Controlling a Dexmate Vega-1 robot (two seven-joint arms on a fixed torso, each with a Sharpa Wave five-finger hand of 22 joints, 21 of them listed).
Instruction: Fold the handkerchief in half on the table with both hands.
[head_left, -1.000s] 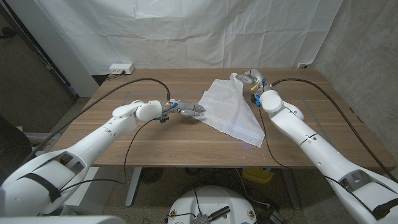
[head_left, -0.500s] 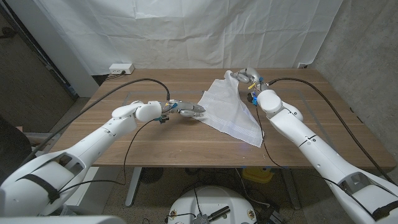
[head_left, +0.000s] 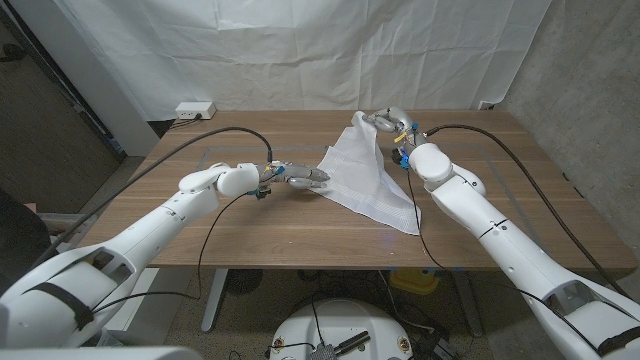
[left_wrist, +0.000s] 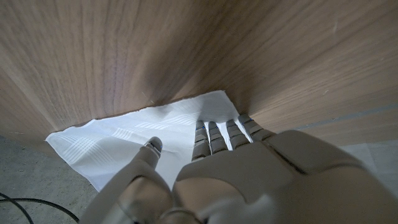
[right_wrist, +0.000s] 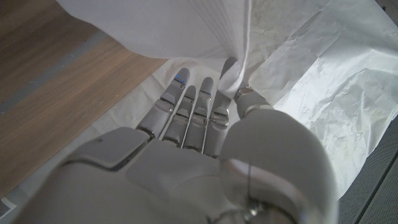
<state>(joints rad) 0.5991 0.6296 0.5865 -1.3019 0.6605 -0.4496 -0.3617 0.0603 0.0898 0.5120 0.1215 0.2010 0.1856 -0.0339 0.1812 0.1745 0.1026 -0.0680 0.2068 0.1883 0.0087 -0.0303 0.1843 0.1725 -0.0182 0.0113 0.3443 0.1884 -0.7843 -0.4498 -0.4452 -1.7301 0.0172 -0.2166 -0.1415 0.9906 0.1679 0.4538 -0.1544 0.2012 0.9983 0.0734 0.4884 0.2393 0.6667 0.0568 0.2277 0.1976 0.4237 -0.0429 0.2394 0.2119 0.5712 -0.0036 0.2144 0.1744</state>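
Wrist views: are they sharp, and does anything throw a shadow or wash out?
Left wrist view: the left hand close to the lens is soft, while the wood grain and handkerchief are sharper, and its fingers shade the cloth. Right wrist view: the right hand is fairly sharp; the lifted handkerchief is bright, nearly washed out.

In front of me stands a wooden table (head_left: 250, 235) with a brown top, its grain running from side to side. Behind it hangs a white sheet (head_left: 300, 50) (it has many wrinkles) that covers the back wall. A white power strip (head_left: 195, 109) lies at the far left corner of the table. On my right I see a grey wall (head_left: 595, 90), rough like concrete.
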